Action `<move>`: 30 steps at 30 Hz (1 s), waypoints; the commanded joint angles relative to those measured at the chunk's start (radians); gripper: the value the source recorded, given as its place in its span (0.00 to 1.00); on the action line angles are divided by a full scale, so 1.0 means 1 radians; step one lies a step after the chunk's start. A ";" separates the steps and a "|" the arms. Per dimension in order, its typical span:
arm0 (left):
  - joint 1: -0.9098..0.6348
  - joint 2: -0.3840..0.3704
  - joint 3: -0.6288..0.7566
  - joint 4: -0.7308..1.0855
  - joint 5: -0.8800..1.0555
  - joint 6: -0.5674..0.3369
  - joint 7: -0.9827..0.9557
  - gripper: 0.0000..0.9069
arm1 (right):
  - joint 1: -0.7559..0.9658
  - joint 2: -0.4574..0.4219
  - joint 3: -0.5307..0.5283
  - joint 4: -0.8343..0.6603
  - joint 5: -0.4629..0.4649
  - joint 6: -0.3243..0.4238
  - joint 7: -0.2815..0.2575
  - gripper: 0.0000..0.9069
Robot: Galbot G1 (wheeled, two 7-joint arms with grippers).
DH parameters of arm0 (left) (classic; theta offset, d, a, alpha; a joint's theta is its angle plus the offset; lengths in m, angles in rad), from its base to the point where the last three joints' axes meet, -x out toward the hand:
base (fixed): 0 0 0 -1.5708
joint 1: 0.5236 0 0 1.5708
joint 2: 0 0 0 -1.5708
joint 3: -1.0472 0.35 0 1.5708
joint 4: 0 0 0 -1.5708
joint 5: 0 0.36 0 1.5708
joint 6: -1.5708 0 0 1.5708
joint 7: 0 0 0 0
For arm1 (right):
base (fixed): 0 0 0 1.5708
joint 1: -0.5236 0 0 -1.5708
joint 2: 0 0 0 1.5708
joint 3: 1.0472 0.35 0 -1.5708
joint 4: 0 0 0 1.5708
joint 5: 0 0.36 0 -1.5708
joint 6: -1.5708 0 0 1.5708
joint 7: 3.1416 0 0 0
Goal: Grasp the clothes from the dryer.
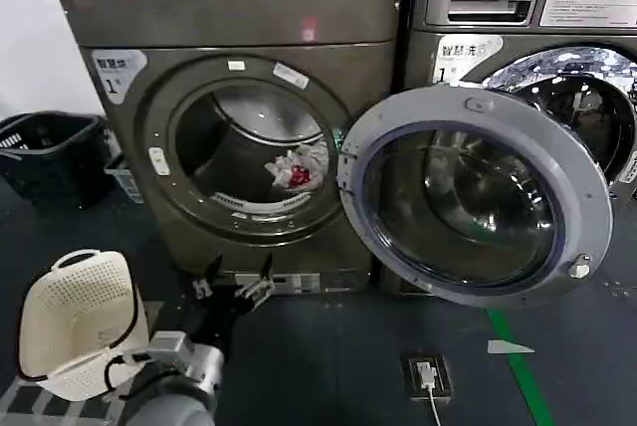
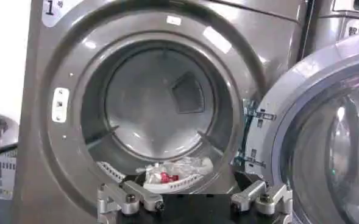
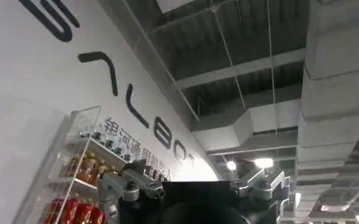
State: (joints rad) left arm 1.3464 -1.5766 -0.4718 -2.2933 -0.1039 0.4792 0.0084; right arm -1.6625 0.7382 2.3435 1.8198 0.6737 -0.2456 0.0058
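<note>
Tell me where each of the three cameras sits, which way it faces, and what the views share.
Head view: high on the robot, looking forward and down at the dryer, its open door and the clothes; the left gripper is low, in front of the machine.
Left wrist view: on the left arm, facing into the drum; the open left gripper frames the clothes.
Right wrist view: on the right arm, aimed up at the ceiling and a lettered wall; the right gripper is open.
Shared: head and left wrist views both show dryer, clothes, door.
</note>
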 commanded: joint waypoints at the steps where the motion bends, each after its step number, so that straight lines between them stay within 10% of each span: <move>1: 0.001 0.000 0.001 -0.002 -0.001 0.000 0.000 1.00 | -0.002 0.002 0.000 0.002 0.002 0.011 -0.001 1.00; 30: -0.003 -0.001 -0.001 0.001 -0.001 0.001 0.002 1.00 | 0.005 0.000 -0.003 -0.019 -0.001 0.032 0.006 1.00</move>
State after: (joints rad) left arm 1.3434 -1.5775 -0.4735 -2.2927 -0.1052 0.4792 0.0105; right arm -1.6582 0.7376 2.3398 1.8007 0.6733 -0.2144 0.0113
